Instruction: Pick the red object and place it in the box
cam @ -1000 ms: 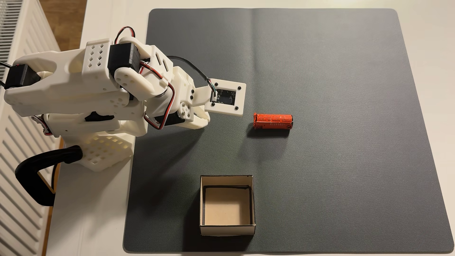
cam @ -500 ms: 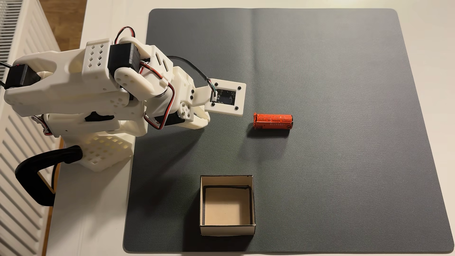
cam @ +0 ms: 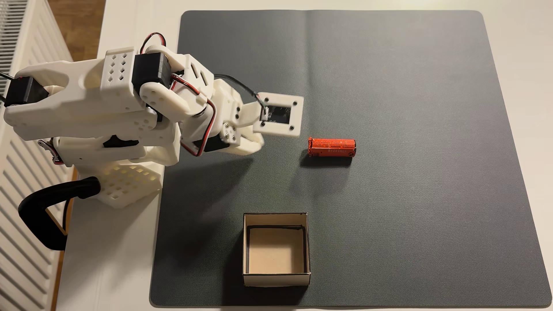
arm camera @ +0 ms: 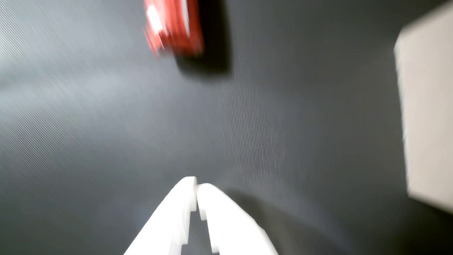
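One red object (cam: 331, 147) is lying on its side on the single dark grey mat (cam: 404, 89) that is covering the white bench (cam: 119, 254), its long axis running left to right in the fixed view, with nothing touching it. One box (cam: 276, 279) is sitting open-topped on the same mat, near the lower edge in that view, well apart from the red object and holding nothing on its tan floor. One white arm (cam: 89, 98) is reaching from the left side over the mat's edge, and its pincer (cam: 254, 143) is hanging above the mat to the left of the red object, near it but not touching. In the wrist view, which is blurring, the pincer (arm camera: 196, 186) is showing two white fingers (arm camera: 226, 219) with their tips pressed together and nothing between them, so it is clenched on nothing. There the red object (arm camera: 173, 28) is appearing at the top edge, ahead of the tips, while one pale wall of the box (arm camera: 428, 106) is sitting at the right edge. One black clamp (cam: 54, 206) is gripping the bench edge beside the arm's base, and one white radiator (cam: 21, 179) is running along the left.
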{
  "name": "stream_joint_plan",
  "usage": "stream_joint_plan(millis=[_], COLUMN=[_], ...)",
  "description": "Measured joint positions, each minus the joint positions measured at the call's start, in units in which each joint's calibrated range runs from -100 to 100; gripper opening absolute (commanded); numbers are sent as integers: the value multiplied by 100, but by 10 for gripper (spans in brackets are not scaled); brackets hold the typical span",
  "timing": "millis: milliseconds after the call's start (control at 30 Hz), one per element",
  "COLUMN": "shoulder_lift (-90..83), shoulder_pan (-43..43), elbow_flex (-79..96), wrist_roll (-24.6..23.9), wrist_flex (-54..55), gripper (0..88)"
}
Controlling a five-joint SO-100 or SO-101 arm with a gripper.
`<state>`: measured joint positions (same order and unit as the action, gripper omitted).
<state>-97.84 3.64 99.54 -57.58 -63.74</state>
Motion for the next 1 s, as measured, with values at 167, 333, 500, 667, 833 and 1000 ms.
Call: stream_joint_plan(millis=[167,333,500,667,833,1000], shoulder_lift=[0,0,9,9,9,26], shoulder_pan=[7,7,15,15,15,15], elbow_flex=[0,-36,-255,-338,-766,-940], wrist_roll=[0,0,0,0,0,0], wrist_flex=[1148,1913,1965,1965,1791,1504], gripper=[8,8,7,8,8,8])
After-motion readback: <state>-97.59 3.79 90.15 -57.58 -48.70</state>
